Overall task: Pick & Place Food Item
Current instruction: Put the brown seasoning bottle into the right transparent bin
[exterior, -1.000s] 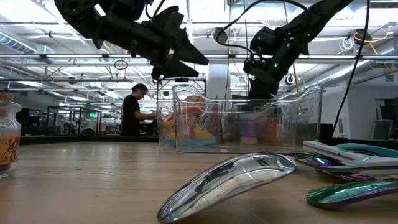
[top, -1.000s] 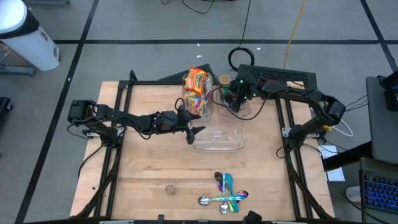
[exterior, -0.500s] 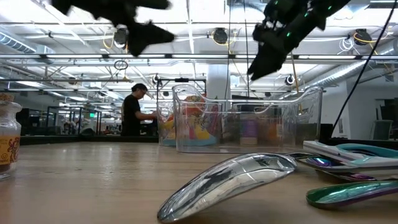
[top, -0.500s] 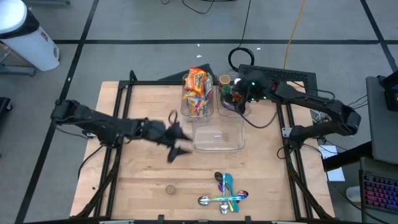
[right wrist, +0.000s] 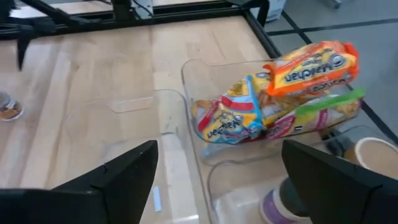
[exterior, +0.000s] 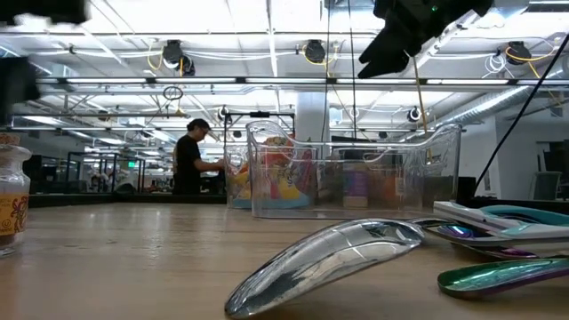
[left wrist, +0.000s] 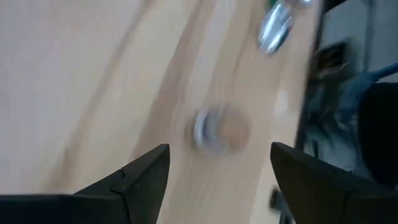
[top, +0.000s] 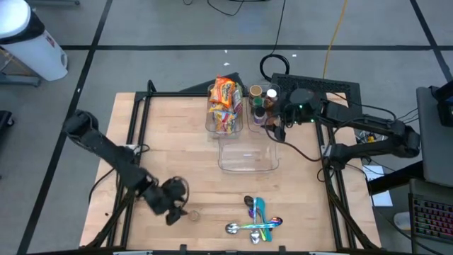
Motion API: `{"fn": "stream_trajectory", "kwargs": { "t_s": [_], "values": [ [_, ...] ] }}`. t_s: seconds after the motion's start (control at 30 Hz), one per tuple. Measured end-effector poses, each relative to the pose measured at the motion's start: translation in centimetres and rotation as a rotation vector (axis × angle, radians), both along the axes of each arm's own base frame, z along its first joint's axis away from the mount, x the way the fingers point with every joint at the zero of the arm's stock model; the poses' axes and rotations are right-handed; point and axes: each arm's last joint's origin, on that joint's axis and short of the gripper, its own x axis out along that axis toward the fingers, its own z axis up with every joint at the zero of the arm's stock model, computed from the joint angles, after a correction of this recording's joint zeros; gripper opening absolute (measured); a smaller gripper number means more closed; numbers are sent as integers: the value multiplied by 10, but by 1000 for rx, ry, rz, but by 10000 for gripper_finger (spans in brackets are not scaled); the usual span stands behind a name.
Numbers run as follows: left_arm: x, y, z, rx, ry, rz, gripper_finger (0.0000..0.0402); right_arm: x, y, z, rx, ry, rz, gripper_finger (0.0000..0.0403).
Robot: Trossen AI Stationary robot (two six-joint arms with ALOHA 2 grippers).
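Within 1 second the left gripper (top: pixel 172 211) had swung from the clear bin (top: pixel 248 153) at frame centre to the lower left, jaws spread and empty above the small jar (top: pixel 193 214). The right gripper (top: pixel 274 129) had lifted, released, near the bin of jars at upper centre, suggesting a jar had just been placed.
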Motion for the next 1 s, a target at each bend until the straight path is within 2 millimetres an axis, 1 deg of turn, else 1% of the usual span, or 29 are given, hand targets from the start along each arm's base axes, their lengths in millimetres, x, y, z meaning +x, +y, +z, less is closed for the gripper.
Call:
{"fn": "stream_trajectory", "kwargs": {
  "t_s": [0.1,0.2,0.27,0.43,0.53,0.63,0.73,0.83,0.93,1.0],
  "values": [
    [-18,-18,-13,-4,84,58,285,1,4,0,14,-1,10,333],
    [-31,-34,-24,33,79,87,285,3,6,-1,23,3,20,333],
    [-34,-42,-34,84,50,86,285,4,8,-1,26,2,27,333],
    [-28,-55,-60,211,-25,34,285,5,11,-1,30,0,38,333],
    [-23,-57,-78,253,-23,63,285,5,12,-1,38,-2,38,333],
    [-18,-59,-92,290,-38,90,285,5,12,-1,40,-2,36,334],
    [-14,-63,-101,324,-119,110,285,5,12,-1,40,-1,35,334],
    [-7,-69,-105,351,-237,119,285,5,12,-1,40,-2,36,334],
    [-3,-71,-107,363,-281,99,285,5,12,-1,40,-2,36,334],
    [2,-71,-111,361,-293,114,285,5,12,-1,40,-2,36,334]
  ]
}}
